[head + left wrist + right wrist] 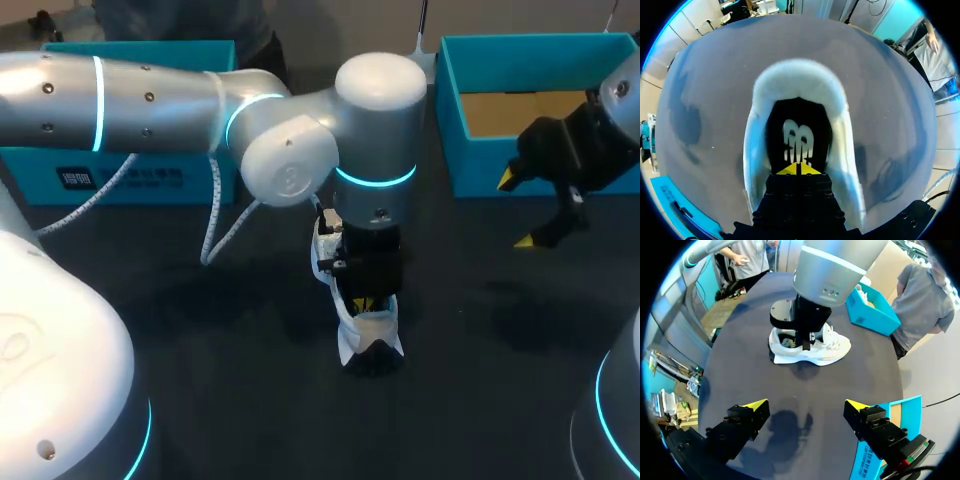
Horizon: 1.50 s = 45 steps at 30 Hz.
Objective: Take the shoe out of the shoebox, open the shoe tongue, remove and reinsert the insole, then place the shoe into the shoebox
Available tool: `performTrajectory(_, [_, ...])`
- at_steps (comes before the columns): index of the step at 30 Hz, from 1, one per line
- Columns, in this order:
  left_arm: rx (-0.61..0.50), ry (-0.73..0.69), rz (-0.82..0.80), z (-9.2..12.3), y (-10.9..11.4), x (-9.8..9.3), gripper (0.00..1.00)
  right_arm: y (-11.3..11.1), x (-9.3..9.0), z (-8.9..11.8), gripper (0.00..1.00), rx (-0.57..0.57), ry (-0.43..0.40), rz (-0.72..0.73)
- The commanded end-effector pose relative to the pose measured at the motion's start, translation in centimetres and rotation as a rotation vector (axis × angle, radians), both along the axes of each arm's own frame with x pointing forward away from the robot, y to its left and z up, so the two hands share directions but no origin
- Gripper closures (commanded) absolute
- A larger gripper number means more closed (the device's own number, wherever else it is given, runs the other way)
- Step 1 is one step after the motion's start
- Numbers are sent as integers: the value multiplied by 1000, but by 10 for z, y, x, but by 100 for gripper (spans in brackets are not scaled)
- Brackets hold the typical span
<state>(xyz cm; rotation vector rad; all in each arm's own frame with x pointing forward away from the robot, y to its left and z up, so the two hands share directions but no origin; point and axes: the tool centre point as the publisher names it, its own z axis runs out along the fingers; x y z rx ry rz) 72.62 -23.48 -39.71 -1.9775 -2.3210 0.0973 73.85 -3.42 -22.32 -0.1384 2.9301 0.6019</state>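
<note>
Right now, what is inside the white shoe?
A black insole with white print, and the left pincer down in the opening. The toe end is hidden behind the pincer.

shoes (368,335): 2 | teal boxes (60,170) (480,172): 2 | end effectors (365,302) (517,211): 2

Dark matte table (230,410), rounded edge, soft shadows across surface.

Pose: left arm (150,95) reaches past centre, wrist vertical, left gripper (798,170) pointing straight down, jaws together. Right gripper (807,405) hovers tilted, jaws wide apart.
</note>
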Motion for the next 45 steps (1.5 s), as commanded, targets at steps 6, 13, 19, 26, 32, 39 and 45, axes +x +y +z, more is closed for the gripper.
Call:
performTrajectory(6, [-17, 39, -25, 37, -2, -3, 100, 0, -1, -1, 0, -3, -2, -2])
performTrajectory(13, [-18, 132, -75, 34, -8, -18, 100, 0, -1, -1, 0, -3, -2, -2])
performTrajectory(19, [-44, 197, -80, 15, -12, -26, 100, 0, -1, -1, 0, -3, -2, -2])
performTrajectory(26, [-24, 182, -105, -8, -14, -36, 100, 0, -1, -1, 0, -3, -2, -2])
performTrajectory(32, [-23, 179, -100, -24, -13, -37, 100, 0, -1, -1, 0, -3, -2, -2])
performTrajectory(39, [-27, 110, -88, 0, -3, -29, 100, 0, -1, -1, 0, -3, -2, -2])
performTrajectory(45, [-18, 5, -88, 28, 2, -18, 100, 0, -1, -1, 0, -3, -2, -2])
